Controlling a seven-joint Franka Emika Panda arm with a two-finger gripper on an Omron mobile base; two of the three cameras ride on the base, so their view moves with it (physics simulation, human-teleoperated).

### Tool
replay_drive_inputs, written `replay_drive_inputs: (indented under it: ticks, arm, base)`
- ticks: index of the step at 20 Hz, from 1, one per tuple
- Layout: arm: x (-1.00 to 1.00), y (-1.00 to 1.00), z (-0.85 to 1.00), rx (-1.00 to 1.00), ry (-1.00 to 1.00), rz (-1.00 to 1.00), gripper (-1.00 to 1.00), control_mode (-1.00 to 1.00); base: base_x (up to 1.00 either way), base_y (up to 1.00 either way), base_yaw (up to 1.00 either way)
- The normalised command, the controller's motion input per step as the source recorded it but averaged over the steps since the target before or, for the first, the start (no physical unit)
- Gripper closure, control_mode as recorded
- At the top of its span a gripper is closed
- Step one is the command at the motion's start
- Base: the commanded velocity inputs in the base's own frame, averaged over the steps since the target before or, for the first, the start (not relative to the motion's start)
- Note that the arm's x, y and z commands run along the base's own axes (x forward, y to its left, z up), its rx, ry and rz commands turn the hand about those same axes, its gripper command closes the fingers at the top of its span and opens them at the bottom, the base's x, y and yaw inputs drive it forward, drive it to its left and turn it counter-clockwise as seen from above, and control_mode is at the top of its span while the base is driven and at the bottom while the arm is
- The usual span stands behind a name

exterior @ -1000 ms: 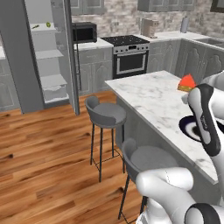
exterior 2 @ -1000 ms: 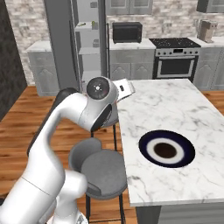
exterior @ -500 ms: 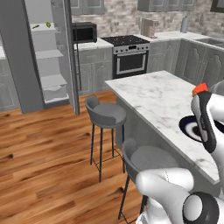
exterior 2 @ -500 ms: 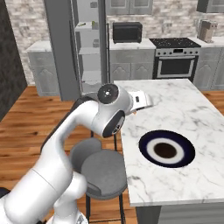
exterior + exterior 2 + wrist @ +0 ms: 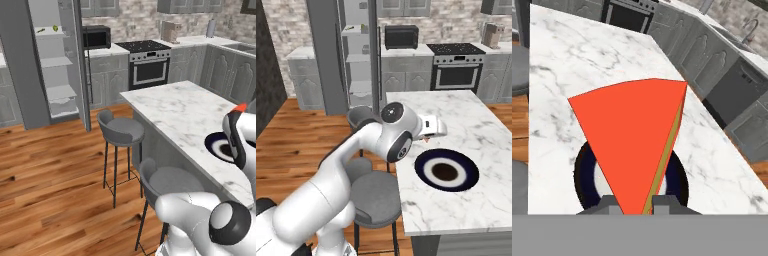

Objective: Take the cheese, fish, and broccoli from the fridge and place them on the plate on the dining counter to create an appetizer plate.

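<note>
My gripper (image 5: 633,204) is shut on the cheese (image 5: 632,145), a big orange-red wedge in the hand view. It hangs right above the dark plate (image 5: 586,172), which lies on the marble dining counter (image 5: 577,55). From the right base view the hand (image 5: 428,137) hovers at the plate's (image 5: 446,170) far-left rim. In the left base view the cheese tip (image 5: 240,107) pokes out above the arm, beside the plate (image 5: 216,144). Far left, the fridge (image 5: 20,70) stands open, with the broccoli (image 5: 55,28) and the slender fish (image 5: 41,31) on its top shelf.
Two grey stools (image 5: 120,130) (image 5: 172,182) stand along the counter's near side above the wooden floor. A stove (image 5: 147,65) and a black microwave (image 5: 96,36) line the back wall. The fridge door (image 5: 80,60) stands edge-on between the fridge and the wall counter.
The arm has swung right along the counter, carrying the cheese from the counter's left edge to just over the plate. The base and the room have not shifted.
</note>
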Motion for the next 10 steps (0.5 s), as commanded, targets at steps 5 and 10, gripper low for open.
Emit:
replay_drive_inputs:
  ticks: [5,10]
  arm:
    - [0.00,-0.18,-0.48,0.03,-0.02,-0.05,1.00,-1.00]
    - [0.00,-0.16,-0.35,0.13,-0.02,-0.09,1.00,-1.00]
  base:
    - [0.00,0.00,0.00]
    - [0.00,0.00,0.00]
